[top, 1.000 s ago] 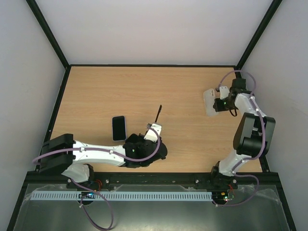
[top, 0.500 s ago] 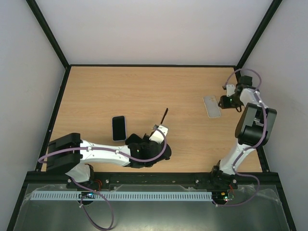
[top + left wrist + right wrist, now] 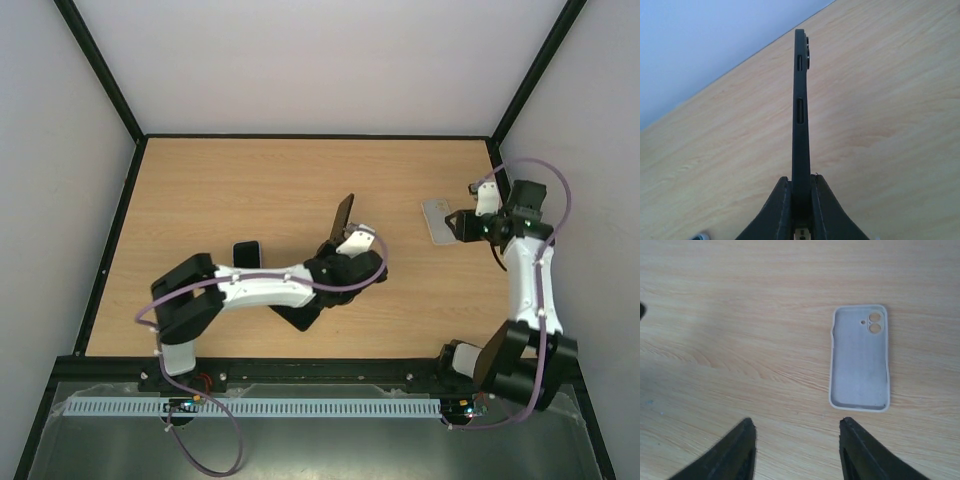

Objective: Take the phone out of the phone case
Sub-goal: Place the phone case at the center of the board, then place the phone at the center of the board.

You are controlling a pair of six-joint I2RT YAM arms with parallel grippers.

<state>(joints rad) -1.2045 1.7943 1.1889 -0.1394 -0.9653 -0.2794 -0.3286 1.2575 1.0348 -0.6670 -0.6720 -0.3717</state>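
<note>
The left claw (image 3: 801,182) is clenched on the phone (image 3: 800,110), held edge-on above the counter (image 3: 890,125), while the right claw (image 3: 796,422) hangs released near the empty case (image 3: 860,360).

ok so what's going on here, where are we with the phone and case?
The left hand is clamped on the black phone, holding it edge-on above the table. The phone case lies empty and flat on the wood on the right side, inside facing up. The right hand is open near it and holds nothing. So the phone is out of the case. A second black phone lies on the table by the left arm.
</note>
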